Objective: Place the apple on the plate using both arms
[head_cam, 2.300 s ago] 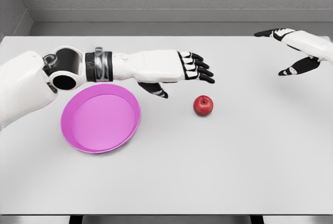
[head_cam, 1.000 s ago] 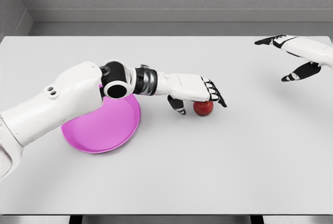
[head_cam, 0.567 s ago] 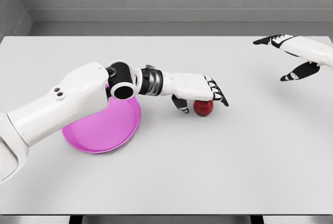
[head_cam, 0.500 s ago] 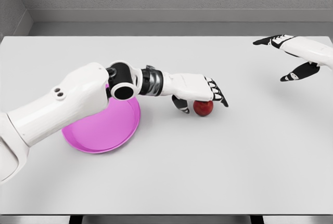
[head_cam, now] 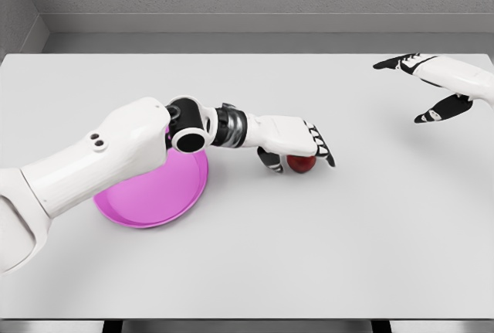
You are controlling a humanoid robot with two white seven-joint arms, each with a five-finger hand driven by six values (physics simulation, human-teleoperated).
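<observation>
a: where's the apple?

b: on the white surface, right of the magenta plate and apart from it. only its lower red part shows; the left hand covers the top.

a: clamped on it?

b: no. the palm lies over the top, the dark thumb curls down its left side, and the black-tipped fingers drape over the far right side. the apple sits on the surface.

a: which way does it point?

b: cannot tell. it's round with no clear long axis, and the stem end is hidden under the palm.

a: anything in the way between it and the plate?

b: only the left arm itself. its forearm and elbow reach across the plate's upper right rim, hiding that part. the strip of surface between the plate's rim and the apple is bare.

a: and the other arm?

b: the right hand hangs above the far right corner of the surface, well apart from the apple, fingers spread and holding nothing. the thumb points down-left, the fingers point left.
</observation>
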